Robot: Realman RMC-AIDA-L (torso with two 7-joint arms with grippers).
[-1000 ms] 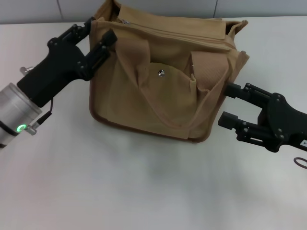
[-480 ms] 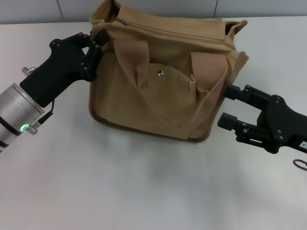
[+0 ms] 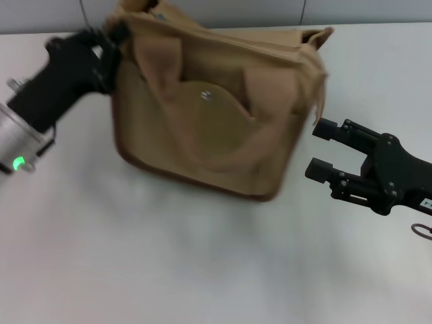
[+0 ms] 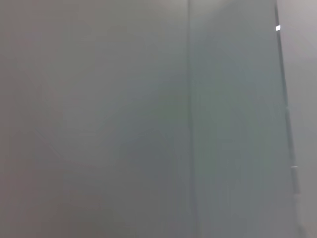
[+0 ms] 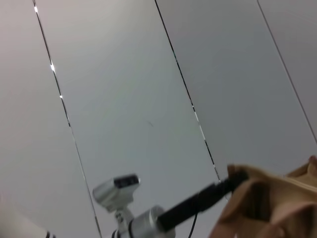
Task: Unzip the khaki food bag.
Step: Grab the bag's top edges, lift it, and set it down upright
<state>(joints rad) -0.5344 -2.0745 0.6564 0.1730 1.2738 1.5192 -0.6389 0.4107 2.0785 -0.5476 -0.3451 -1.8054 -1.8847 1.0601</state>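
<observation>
Left gripper point(image 3: 113, 42) was pressed against the upper end corner of the khaki food bag point(image 3: 209, 121); its fingers were pinching the fabric. Beyond that gripper, the bag sat tilted on the white bench point(image 3: 169, 270), its snap point(image 3: 207, 95) facing forward. Right gripper point(image 3: 321, 147) hovered just beside the bag's opposite end, fingers spread and holding nothing.

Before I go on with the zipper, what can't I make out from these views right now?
- Zipper on the bag: head view, motion blur hides whether it is open.
- Left tool: head view, its fingertips blend into the bag's corner; grip closed on the fabric.
- Left wrist view: only a blank wall.
- Right tool: open beside the bag; contact unclear.
</observation>
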